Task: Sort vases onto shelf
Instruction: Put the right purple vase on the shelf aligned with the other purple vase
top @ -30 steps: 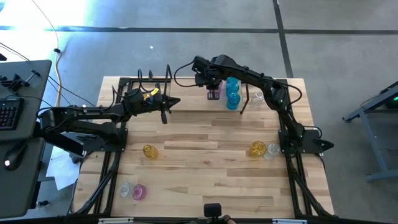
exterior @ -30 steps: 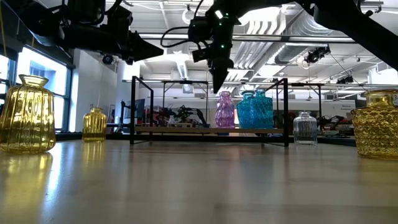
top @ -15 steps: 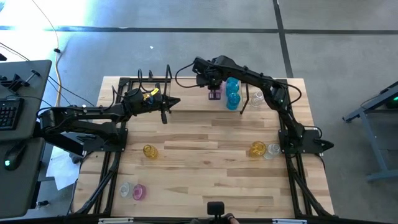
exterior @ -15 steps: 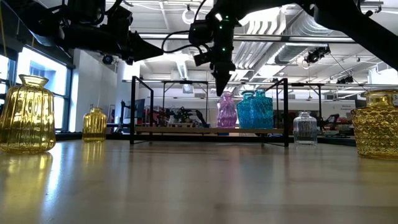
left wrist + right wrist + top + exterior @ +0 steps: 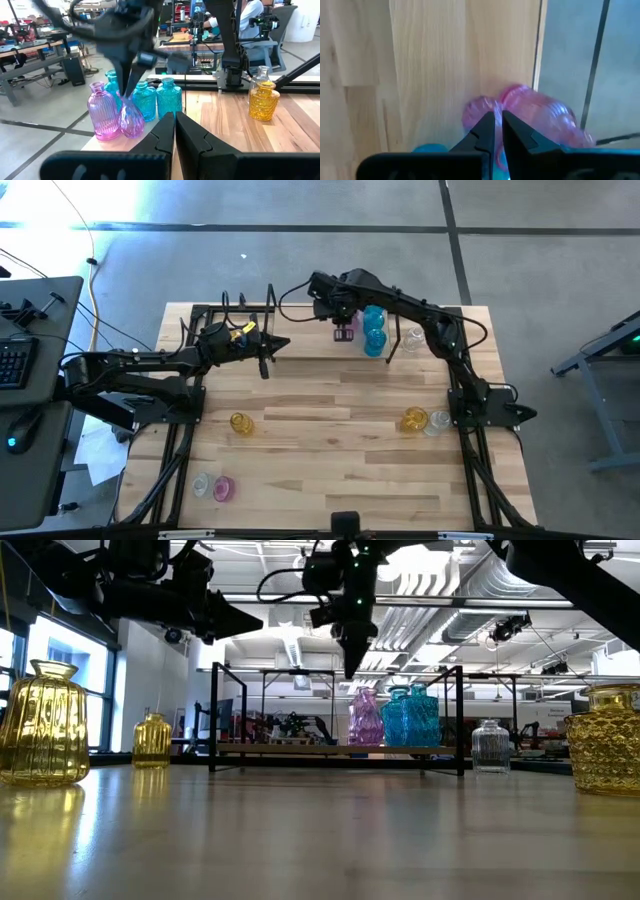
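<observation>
Pink vases and cyan-blue vases stand, the nearer pink one leaning, on the shelf's light-wood board at the table's far side. My right gripper hangs shut, fingers pointing down, just above the pink vase and clear of its mouth. The left wrist view shows it over the nearer pink vase. My left gripper hovers shut over the table, left of the vases. Amber vases, clear vases and a pink vase stand on the tabletop.
The shelf's black rod frame and posts rise around the board. A clear vase stands at the shelf's right end. A desk with a keyboard sits left of the table. The wooden tabletop's middle is bare.
My right gripper dipped toward the pink vase's mouth, then rose straight up and now hangs clear above it. Its fingers stayed shut. The left arm kept still.
</observation>
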Motion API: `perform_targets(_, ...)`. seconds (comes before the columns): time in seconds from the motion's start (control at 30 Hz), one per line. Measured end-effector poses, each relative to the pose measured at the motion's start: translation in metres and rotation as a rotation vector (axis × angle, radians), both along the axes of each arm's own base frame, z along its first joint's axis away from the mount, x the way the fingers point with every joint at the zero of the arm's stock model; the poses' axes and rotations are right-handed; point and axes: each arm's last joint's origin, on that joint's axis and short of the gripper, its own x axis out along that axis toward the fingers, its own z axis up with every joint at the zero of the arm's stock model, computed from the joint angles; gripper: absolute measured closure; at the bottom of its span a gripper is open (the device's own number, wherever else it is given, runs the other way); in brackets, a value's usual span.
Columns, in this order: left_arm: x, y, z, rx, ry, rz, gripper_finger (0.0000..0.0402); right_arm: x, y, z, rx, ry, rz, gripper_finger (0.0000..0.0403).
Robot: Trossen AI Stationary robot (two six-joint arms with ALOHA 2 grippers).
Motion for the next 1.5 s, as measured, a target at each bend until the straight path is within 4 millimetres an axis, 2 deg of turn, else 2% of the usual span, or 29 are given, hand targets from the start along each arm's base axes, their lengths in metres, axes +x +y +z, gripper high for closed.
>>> perform_targets(0.2, 0.0, 0.0, 0.0, -0.001, 0.004, 0.0, 0.0397, -0.029, -0.001, 0.02, 0.041, 0.046, -0.13, 0.0397)
perform_targets(0.47, 0.0, 0.0, -0.001, 0.004, 0.007, 0.0, 0.0397, -0.045, -0.027, 0.001, 0.088, 0.114, -0.236, 0.0402)
perform_targets(0.77, 0.0, 0.0, -0.001, 0.005, 0.007, 0.0, 0.0397, -0.043, -0.033, -0.014, 0.127, 0.098, -0.228, 0.0402)
perform_targets(1.5, 0.0, 0.0, -0.001, 0.004, 0.009, 0.0, 0.0397, -0.044, -0.029, -0.007, 0.13, 0.06, -0.237, 0.0403)
